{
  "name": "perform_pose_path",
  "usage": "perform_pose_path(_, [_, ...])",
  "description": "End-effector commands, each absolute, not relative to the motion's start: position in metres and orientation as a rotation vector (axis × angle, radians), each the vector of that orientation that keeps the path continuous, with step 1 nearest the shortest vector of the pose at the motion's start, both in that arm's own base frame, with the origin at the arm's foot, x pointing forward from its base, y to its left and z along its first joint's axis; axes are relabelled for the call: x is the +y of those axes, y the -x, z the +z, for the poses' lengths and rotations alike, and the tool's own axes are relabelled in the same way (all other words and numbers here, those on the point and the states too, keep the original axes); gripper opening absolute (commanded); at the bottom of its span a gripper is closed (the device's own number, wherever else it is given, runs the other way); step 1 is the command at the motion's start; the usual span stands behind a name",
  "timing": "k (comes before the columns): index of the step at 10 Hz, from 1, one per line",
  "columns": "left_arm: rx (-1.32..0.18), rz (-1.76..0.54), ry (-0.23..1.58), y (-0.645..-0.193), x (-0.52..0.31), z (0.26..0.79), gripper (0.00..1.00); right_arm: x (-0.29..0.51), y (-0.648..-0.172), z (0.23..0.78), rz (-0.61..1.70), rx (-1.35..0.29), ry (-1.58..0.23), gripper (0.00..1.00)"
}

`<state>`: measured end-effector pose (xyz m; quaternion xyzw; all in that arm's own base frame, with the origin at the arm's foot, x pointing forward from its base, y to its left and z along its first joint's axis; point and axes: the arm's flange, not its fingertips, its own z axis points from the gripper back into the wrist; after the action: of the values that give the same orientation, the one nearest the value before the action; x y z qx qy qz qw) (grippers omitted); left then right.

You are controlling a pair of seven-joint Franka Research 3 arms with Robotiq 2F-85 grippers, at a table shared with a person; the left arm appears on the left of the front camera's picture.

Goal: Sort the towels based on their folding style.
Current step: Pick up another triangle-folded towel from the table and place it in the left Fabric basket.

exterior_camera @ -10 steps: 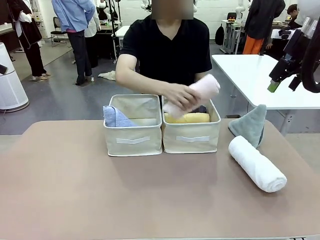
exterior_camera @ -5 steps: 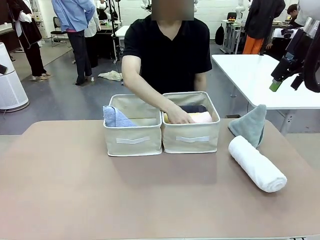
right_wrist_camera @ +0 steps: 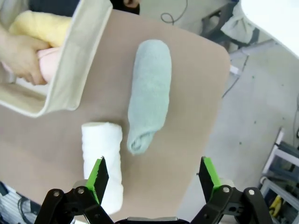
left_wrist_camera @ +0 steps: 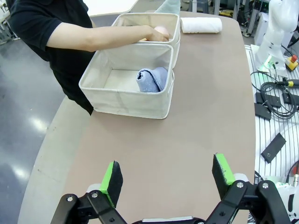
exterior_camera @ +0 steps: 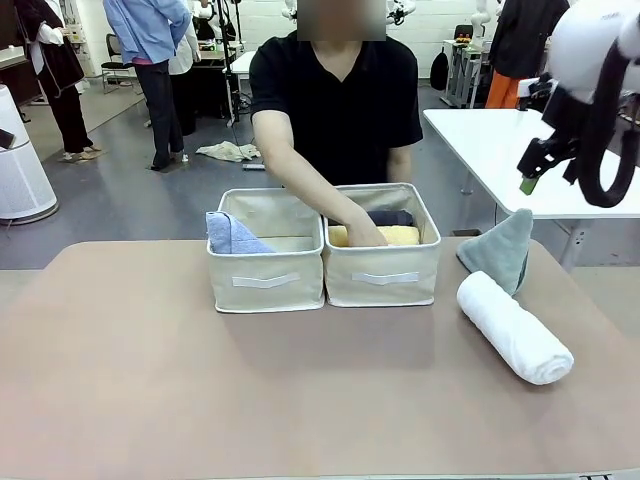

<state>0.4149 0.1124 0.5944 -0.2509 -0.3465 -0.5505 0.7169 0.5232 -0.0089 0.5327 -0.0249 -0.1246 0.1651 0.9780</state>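
Two cream baskets stand side by side. The left basket holds a light blue folded towel. In the right basket lie a yellow roll, a dark roll and a pink roll, which the person's hand presses down. On the table to the right a grey-teal triangle towel rests beside a white roll. My right gripper hovers open high above those two. My left gripper is open over bare table.
A white table stands behind at the right, near my right arm. Cables and black parts lie off the table's edge in the left wrist view. Bare tabletop stretches in front of the baskets.
The person lowered the pink roll from above the right basket into it and keeps a hand on it. My right arm shifted slightly left.
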Motion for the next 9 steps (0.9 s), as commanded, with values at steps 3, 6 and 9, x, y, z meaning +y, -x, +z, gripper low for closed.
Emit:
perform_pose_path(3, [-0.755, -1.212, 0.557, -0.414, 0.112, 0.596, 1.00, -0.002, -0.556, 0.498, 0.242, -0.169, 0.023, 1.00])
perform_pose_path(6, [-0.755, -1.212, 0.557, -0.414, 0.112, 0.596, 1.00, -0.013, -0.567, 0.475, 0.217, -0.118, -0.004, 1.00])
perform_pose_path(9, [-0.755, -1.212, 0.557, -0.414, 0.112, 0.596, 1.00, -0.020, -0.573, 0.455, 0.213, -0.040, -0.096, 1.00])
